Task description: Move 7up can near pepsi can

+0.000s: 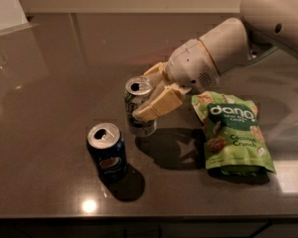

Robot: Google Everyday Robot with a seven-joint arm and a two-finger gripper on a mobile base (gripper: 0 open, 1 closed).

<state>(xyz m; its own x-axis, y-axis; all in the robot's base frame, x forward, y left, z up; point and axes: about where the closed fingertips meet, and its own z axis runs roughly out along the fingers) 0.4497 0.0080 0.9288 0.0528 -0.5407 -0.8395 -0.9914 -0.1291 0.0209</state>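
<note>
The 7up can (137, 108), pale whitish-green with an open silver top, stands upright near the table's middle. My gripper (150, 95) is shut on it, with one cream finger (159, 105) across its near right side and the other behind it. The white arm reaches in from the upper right. The pepsi can (107, 152), dark navy with a round logo and silver top, stands upright just left and in front of the 7up can, a small gap apart.
A green Dang chips bag (233, 133) lies flat to the right of the gripper. The dark glossy table (49, 83) ends at its front edge (139, 217) close below the pepsi can.
</note>
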